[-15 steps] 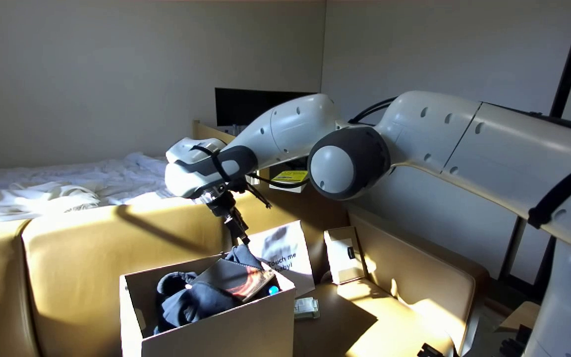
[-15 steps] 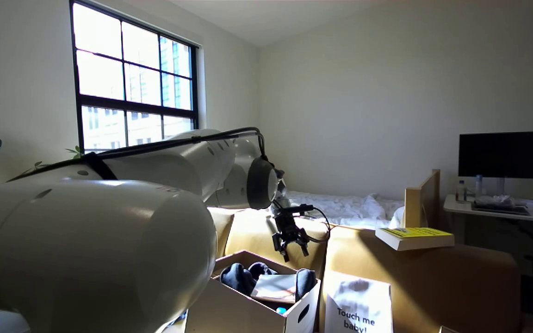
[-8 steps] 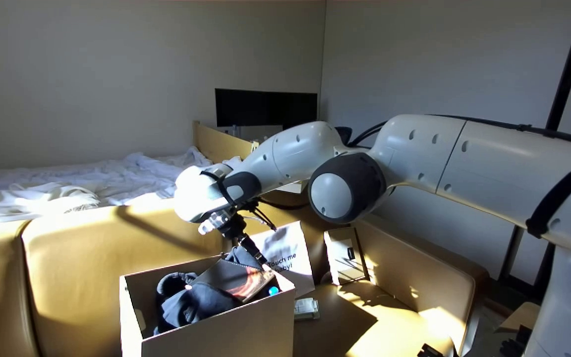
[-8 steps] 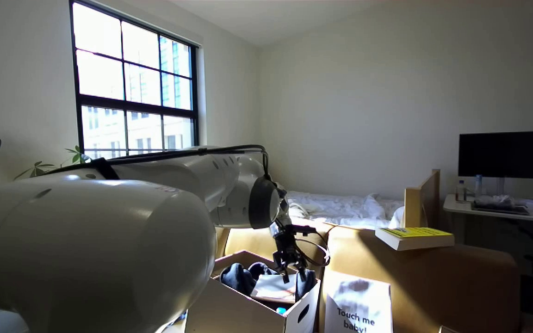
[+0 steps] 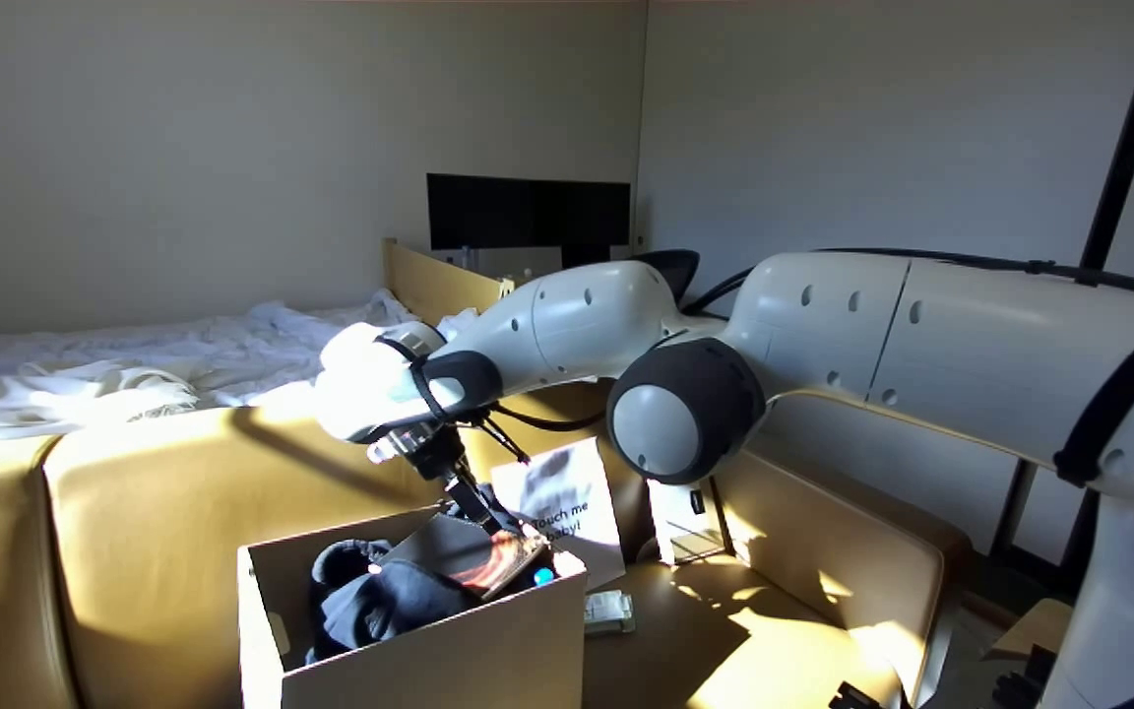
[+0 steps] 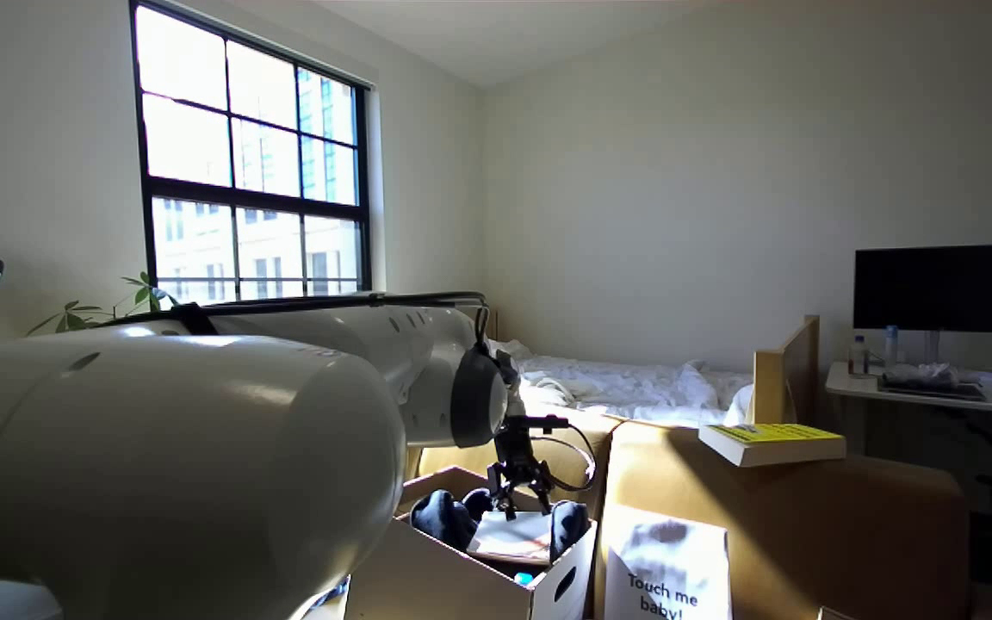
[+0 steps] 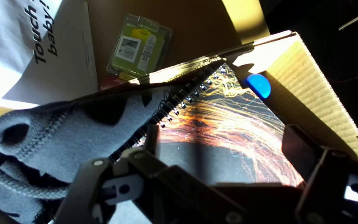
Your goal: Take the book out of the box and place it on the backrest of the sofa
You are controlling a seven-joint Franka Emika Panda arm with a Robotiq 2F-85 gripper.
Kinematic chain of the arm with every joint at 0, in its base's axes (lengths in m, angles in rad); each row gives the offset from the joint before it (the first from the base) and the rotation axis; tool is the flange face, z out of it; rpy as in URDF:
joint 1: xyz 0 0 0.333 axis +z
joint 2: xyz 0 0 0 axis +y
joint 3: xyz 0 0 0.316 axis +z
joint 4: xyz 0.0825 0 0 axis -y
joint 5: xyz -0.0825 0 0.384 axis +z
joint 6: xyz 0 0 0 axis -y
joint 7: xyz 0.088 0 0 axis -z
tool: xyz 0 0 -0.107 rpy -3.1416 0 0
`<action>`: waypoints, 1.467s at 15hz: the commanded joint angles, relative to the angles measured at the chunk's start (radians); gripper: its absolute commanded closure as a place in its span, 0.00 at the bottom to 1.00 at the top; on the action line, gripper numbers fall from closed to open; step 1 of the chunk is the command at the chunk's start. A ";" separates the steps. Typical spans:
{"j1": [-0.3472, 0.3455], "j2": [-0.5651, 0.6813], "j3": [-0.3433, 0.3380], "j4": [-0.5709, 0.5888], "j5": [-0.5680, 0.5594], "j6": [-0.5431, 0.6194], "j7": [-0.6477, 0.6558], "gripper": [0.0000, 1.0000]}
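Sofa (image 5: 193, 502) bkgd; book (image 7: 216, 127) in box (image 5: 429, 650), under gripper (image 7: 222, 140) w/ jaws apart.

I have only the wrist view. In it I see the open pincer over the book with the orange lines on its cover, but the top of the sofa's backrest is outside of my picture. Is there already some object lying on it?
Observer: Yes. In an exterior view, a thick book with a yellow cover lies on top of the sofa's backrest.
Operator: Thank you, that I did not know. And what is there behind the backrest, if I should go too far over it?
Observer: A bed with rumpled white sheets; it shows behind the backrest in both exterior views.
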 commanded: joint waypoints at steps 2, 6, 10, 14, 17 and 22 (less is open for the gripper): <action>-0.010 0.000 -0.018 0.031 0.041 -0.003 0.016 0.00; -0.034 0.000 0.001 0.040 0.074 0.033 0.026 0.00; -0.072 0.000 0.032 0.046 0.149 0.101 0.042 0.00; -0.098 0.000 0.025 0.019 0.185 0.215 0.141 0.00; -0.124 0.005 0.031 -0.010 0.203 0.209 0.181 0.00; -0.182 0.022 0.066 -0.039 0.245 0.168 0.140 0.00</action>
